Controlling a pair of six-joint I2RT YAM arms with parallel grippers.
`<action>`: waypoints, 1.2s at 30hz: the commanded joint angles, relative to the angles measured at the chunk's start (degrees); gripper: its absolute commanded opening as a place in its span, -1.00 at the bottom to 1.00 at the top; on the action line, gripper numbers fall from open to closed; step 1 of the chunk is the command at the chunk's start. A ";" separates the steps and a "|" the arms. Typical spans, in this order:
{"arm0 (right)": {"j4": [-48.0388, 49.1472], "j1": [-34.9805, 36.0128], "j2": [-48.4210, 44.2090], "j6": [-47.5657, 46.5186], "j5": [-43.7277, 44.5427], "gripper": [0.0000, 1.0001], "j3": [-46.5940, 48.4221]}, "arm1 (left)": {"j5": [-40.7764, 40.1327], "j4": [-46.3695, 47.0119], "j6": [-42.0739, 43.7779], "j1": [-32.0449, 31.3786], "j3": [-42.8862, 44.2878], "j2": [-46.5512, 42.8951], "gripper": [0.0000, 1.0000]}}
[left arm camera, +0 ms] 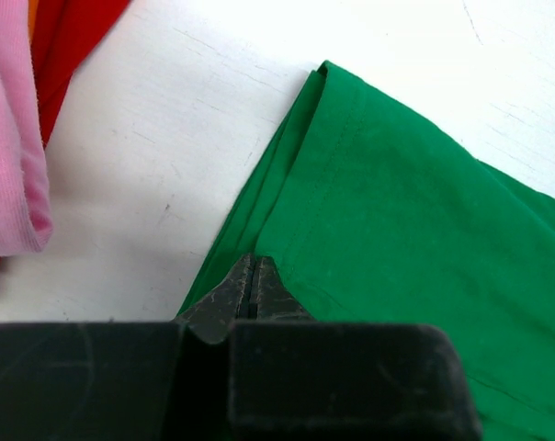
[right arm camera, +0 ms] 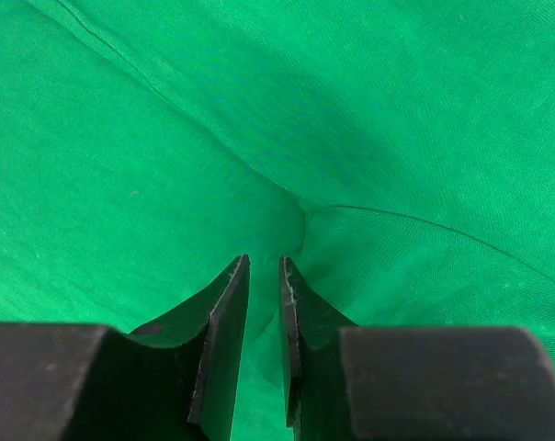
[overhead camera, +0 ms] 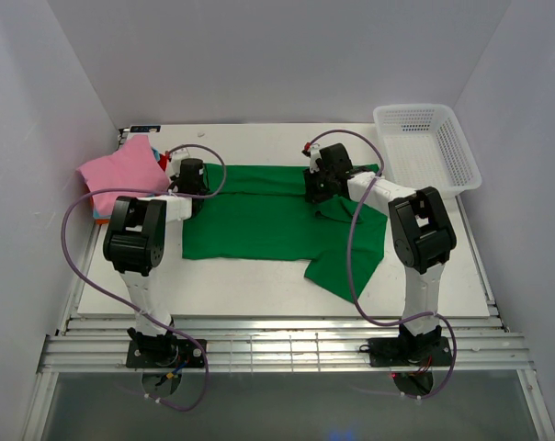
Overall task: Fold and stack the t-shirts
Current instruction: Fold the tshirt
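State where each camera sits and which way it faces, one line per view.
Top external: above, behind the bases, looking down at the table; left arm, right arm show.
Left wrist: looks past the left gripper, shut on the green t-shirt at its edge.
Right wrist: looks past the right gripper, part open just above that shirt.
All three share the shirt.

bright green cloth t-shirt [overhead camera: 259, 225]: spread flat mid-table [overhead camera: 259, 287], partly folded, one flap trailing toward the near right | pink folded cloth shirt [overhead camera: 121, 170]: far-left, topping a stack | orange-red folded cloth shirt [left arm camera: 68, 41]: beneath the pink
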 commanded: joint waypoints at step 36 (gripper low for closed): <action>-1.58 -0.95 -2.00 -1.81 11.22 -0.46 5.84 | -1.73 -1.80 -1.88 0.14 2.00 -13.11 0.33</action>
